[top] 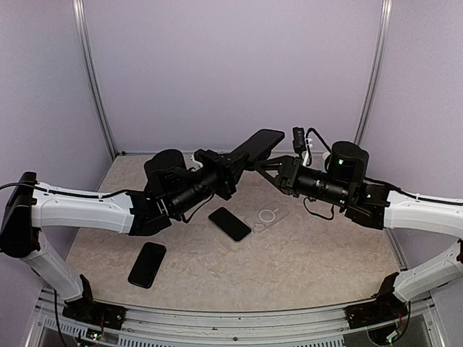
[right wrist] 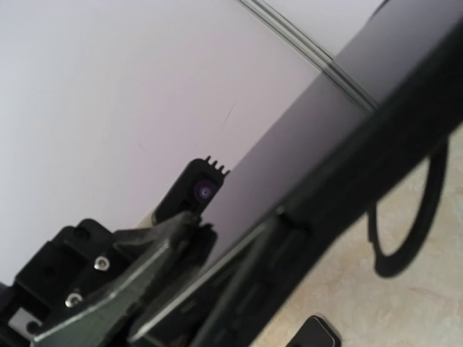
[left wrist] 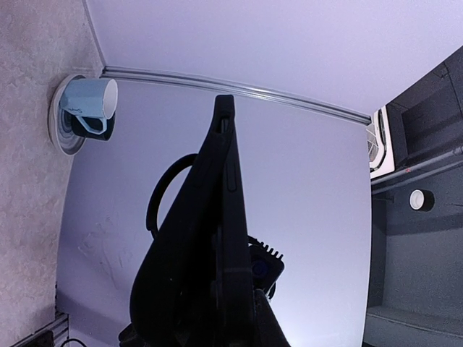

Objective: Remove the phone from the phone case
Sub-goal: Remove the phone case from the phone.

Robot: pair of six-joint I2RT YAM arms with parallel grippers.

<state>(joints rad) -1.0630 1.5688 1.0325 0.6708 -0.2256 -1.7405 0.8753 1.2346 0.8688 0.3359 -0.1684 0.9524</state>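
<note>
A black phone in a black case (top: 259,142) is held in the air above the middle of the table, tilted up to the right. My left gripper (top: 230,170) is shut on its lower left end. In the left wrist view the cased phone (left wrist: 226,188) stands edge-on between my fingers (left wrist: 173,289). My right gripper (top: 270,166) meets it from the right and is still part open at its edge. In the right wrist view the glossy screen (right wrist: 311,137) and dark case rim (right wrist: 383,144) run diagonally past my fingers (right wrist: 137,260).
On the table below lie a bare black phone (top: 230,223), a clear case with a ring (top: 266,217) beside it, and another black phone (top: 147,264) nearer the left front. A pale blue mug on a white disc (left wrist: 87,108) sits at a far corner.
</note>
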